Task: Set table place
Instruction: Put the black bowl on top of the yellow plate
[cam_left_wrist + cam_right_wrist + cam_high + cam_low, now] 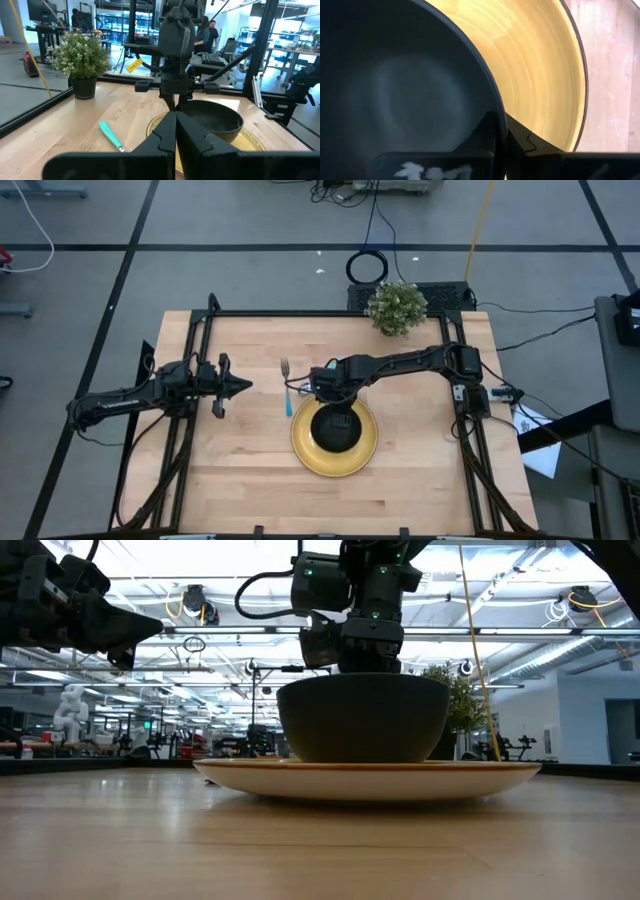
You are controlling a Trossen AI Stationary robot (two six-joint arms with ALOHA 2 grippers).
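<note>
Done: we see black bowl (pixel 338 427) on yellow plate (pixel 302 450), fork (pixel 286 385) at its 10 o'clock
Right jaws (pixel 506 131): pinching bowl rim
Left jaws (pixel 240 385): closed, idle
Left: we judge release

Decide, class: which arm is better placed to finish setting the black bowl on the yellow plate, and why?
The right. Its gripper already pinches the black bowl's rim, the bowl resting on the yellow plate. The left gripper hangs shut and empty beyond the fork.
</note>
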